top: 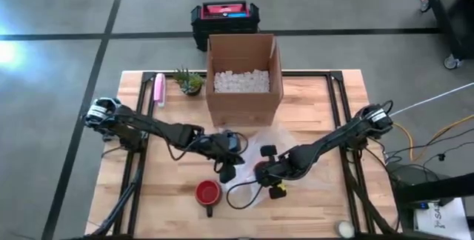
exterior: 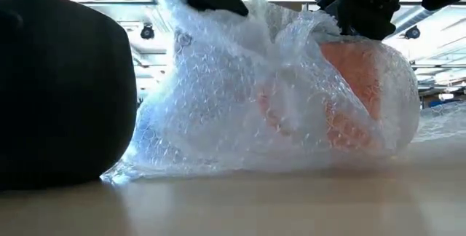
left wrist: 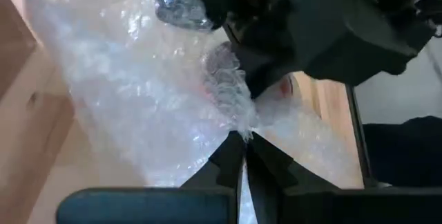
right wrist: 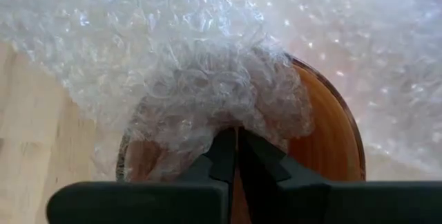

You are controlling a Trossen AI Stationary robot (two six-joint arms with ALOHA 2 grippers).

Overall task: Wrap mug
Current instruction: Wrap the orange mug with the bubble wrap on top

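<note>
The wooden table (top: 311, 195) carries, at its far middle, an open cardboard box (top: 243, 92) part-filled with white packing peanuts (top: 241, 81), and behind the table on the floor sits a black case with a red lid (top: 224, 16). To the left of the box stand a small potted plant (top: 189, 81) and, further left, a pink tube (top: 159, 90). In front of the box, near the table's centre, a sheet of clear bubble wrap (exterior: 247, 105) lies bunched over an orange-brown mug (exterior: 357, 90) lying on its side; in the low view the mug shows through the wrap at the right of the bundle. The left arm reaches in from the left edge and its left gripper (left wrist: 243, 141) has its fingers pressed together on a twisted edge of the wrap. The right arm comes in from the right edge, and its right gripper (right wrist: 237, 137) pinches a gathered wad of wrap just at the mug's open rim, fingers nearly touching. A red mug (top: 208, 193) stands apart on the near side of the table, left of the bundle; a dark shape filling the left of the low view is probably this mug seen close, though that is hard to confirm. A small white round object (top: 344, 228) lies at the near right edge.
</note>
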